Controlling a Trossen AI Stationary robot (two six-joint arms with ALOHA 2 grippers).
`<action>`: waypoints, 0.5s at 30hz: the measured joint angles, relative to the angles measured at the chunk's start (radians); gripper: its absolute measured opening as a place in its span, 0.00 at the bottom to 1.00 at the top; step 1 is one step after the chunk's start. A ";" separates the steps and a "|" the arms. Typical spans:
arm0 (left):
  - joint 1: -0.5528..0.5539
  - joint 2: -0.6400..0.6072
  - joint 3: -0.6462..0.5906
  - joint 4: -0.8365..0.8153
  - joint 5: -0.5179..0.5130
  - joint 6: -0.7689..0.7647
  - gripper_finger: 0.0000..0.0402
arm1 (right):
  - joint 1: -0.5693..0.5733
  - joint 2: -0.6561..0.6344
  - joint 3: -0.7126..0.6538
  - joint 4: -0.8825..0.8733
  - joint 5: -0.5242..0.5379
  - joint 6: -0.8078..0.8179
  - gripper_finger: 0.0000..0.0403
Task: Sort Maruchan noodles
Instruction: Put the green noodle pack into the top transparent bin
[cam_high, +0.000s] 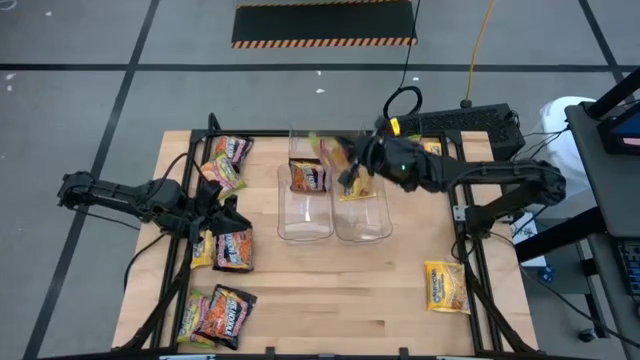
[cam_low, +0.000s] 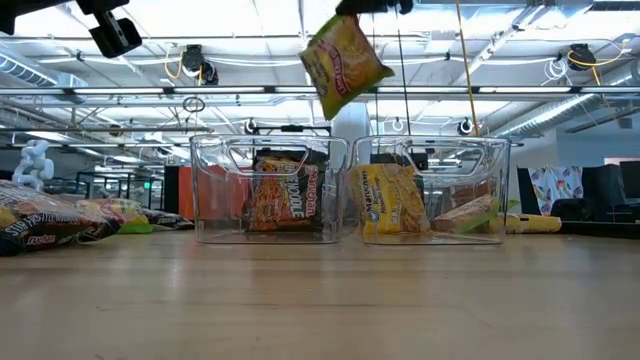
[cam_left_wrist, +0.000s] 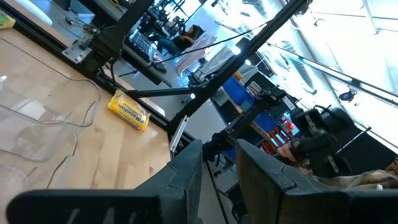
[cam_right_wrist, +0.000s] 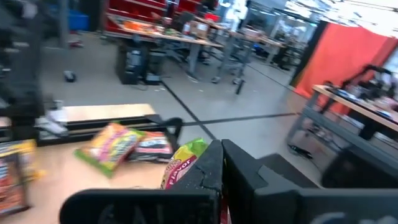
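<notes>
Your right pincer (cam_low: 352, 8) pinches a yellow packet (cam_low: 344, 60) above the bins (cam_high: 305, 226) (each already holds some); left pincer (cam_high: 212, 208), spread, hovers over loose Maruchan noodles (cam_high: 232, 250) on the surface (cam_high: 330, 300). Many remain.

Both arms are dark, near-black, built of slim tubular links joined by bulkier rounded joint housings, with thin black cables running along them. Just behind the right gripper (cam_high: 345, 165), the wrist housing carries a small green light and a yellow band, with a black cable looping up beside it. The left gripper (cam_left_wrist: 217, 163) ends in two flat, matte black fingers (cam_left_wrist: 186, 171) with angular, faceted outer faces that widen into a broad black body behind them.
</notes>
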 joint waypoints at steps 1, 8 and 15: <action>0.000 0.000 0.000 0.000 0.000 0.000 0.25 | -0.022 0.000 0.000 0.001 0.000 0.000 0.00; 0.000 0.000 0.000 0.000 0.000 0.006 0.25 | -0.157 0.008 0.000 0.008 -0.030 0.039 0.00; 0.000 0.000 0.000 0.000 -0.001 0.006 0.25 | -0.271 0.073 0.000 0.072 -0.111 0.069 0.00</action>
